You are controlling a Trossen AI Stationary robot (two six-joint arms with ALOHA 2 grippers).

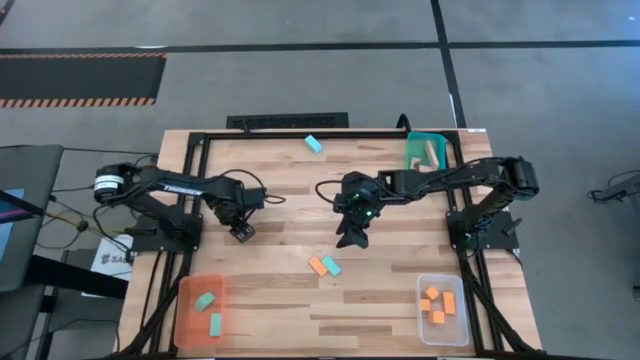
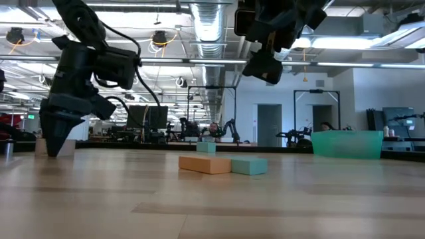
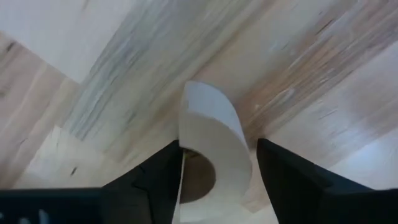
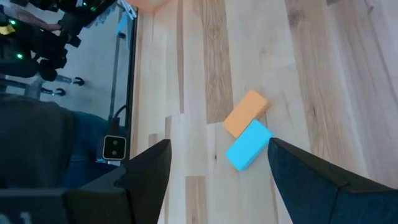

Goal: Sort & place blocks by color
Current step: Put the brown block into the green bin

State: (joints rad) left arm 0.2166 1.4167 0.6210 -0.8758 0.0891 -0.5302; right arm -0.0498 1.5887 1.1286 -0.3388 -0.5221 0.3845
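My left gripper [image 1: 240, 231] is down at the tabletop left of centre, shut around a pale tan arch-shaped block [image 3: 214, 140]; in the low view the gripper [image 2: 57, 147] reaches the table beside the block [image 2: 41, 147]. My right gripper [image 1: 351, 238] hangs open above the table's middle, raised [image 2: 265, 66], touching nothing. Below it an orange block [image 4: 245, 112] and a teal block [image 4: 247, 145] lie flat on the wood, touching side by side [image 1: 318, 266] [image 1: 331, 265]. Another teal block [image 1: 313, 144] lies near the far edge. My left gripper holds the tan arch block across its thickness, one finger [image 3: 163, 177] against its flat face [image 3: 182, 155] and the other finger [image 3: 280, 177] at the opposite side. The fingers come from above, pointing down. The block stands on the table.
An orange tray [image 1: 184, 318] at the near left corner holds two teal blocks. A clear tray [image 1: 424, 322] at the near right holds several orange blocks. A teal tray [image 1: 415, 141] at the far right holds tan blocks. A black frame runs along the table's edges.
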